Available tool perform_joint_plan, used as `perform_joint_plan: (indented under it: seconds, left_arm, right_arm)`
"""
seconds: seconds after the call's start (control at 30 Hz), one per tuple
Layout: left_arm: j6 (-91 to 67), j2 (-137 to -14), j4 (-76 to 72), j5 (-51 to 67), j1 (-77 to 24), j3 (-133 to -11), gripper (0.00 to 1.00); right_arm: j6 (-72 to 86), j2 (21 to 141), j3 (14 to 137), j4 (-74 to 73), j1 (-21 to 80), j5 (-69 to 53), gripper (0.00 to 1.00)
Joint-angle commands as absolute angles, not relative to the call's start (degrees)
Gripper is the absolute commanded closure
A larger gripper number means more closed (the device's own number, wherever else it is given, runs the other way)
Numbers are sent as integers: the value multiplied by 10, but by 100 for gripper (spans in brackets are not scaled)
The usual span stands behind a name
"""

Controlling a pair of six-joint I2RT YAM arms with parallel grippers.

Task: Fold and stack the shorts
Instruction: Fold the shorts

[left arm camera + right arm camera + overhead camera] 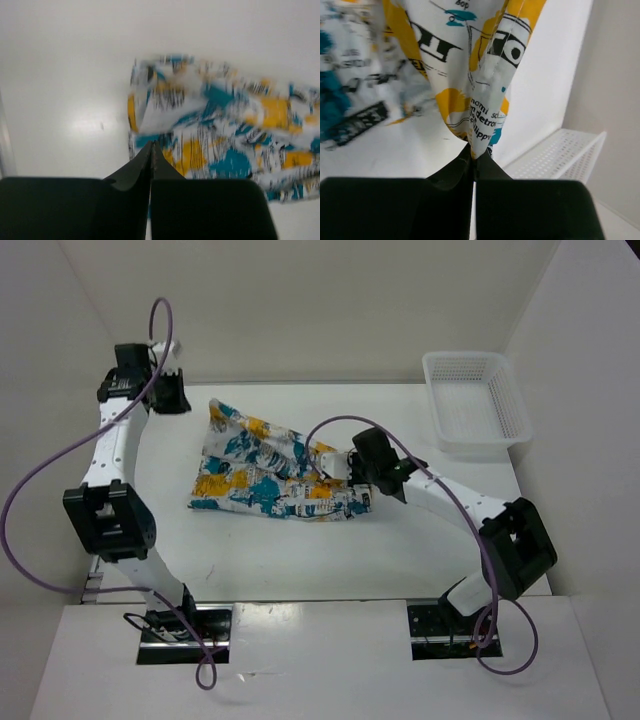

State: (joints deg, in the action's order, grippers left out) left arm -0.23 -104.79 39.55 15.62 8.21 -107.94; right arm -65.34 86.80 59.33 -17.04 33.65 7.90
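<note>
1. The right jaws are pinching fully shut on the shorts (270, 478) at their 3 o'clock edge, probably gathering it for a fold (a seam is showing at the tips).
2. The left jaws are hanging closed and empty, just off the shorts' 10 o'clock corner.
3. The shorts are lying crumpled mid-bench (300, 560).

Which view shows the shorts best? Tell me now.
Top external: the whole shorts show on the table. Left wrist shows one blurred part; right wrist only the edge pinched in the right gripper.
</note>
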Motion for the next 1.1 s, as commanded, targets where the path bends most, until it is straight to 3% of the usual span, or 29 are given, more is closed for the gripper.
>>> perform_joint_plan:
  seconds: [0.0, 0.07, 0.2, 0.43, 0.67, 0.73, 0.87, 0.93, 1.0, 1.03, 1.07]
  left_arm:
    - [0, -969, 412, 159, 93, -912, 100]
    - [0, -950, 412, 165, 93, -787, 100]
    - [0, -928, 391, 143, 102, -682, 100]
    - [0, -962, 396, 186, 110, -724, 96]
    - [0, -1100, 379, 281, 89, -964, 56]
    - [0, -1133, 379, 298, 79, -1028, 48]
    - [0, -1193, 379, 276, 43, -1069, 37]
    - [0, -1204, 364, 265, 32, -1069, 25]
    - [0, -1204, 331, 234, 17, -1069, 22]
    - [0, -1209, 322, 221, 17, -1069, 14]
    - [0, -1217, 316, 209, 10, -1076, 11]
  right_arm:
    - [-628, 845, 557, -187, 383, 86, 100]
    - [-621, 845, 513, -176, 409, 86, 100]
    - [-607, 845, 472, -171, 442, 71, 100]
    - [-622, 838, 445, -184, 454, 55, 99]
    - [-641, 854, 426, -141, 481, 76, 97]
    - [-635, 860, 426, -147, 481, 76, 97]
    - [-625, 865, 431, -159, 481, 76, 97]
    - [-619, 865, 432, -166, 481, 76, 97]
    - [-619, 870, 438, -172, 481, 70, 97]
    - [-613, 870, 443, -177, 481, 70, 97]
    - [-613, 870, 443, -183, 481, 70, 97]
